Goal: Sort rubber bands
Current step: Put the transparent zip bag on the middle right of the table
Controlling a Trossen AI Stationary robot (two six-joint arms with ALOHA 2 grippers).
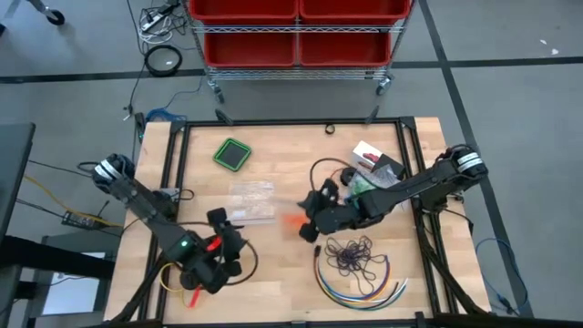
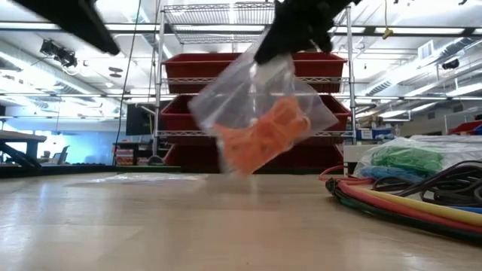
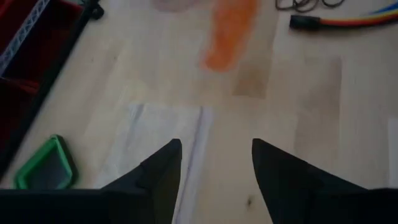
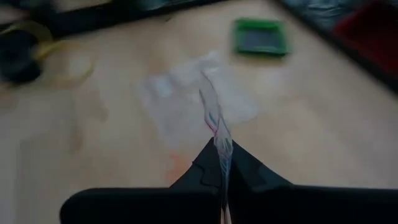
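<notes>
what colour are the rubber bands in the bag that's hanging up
Orange rubber bands, clearest in the low view.

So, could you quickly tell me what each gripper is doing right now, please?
Left gripper: open, holding nothing, above the table.
Right gripper: shut on the top edge of the clear bag of orange rubber bands, lifted off the table.

The wooden table (image 1: 273, 292) carries an empty clear bag (image 1: 251, 202), coloured cables (image 1: 360, 284) and a green square (image 1: 233, 153).

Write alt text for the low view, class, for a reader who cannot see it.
A clear bag of orange rubber bands hangs above the wooden table, pinched at its top by the right tool. Coloured cables lie at right.
</notes>
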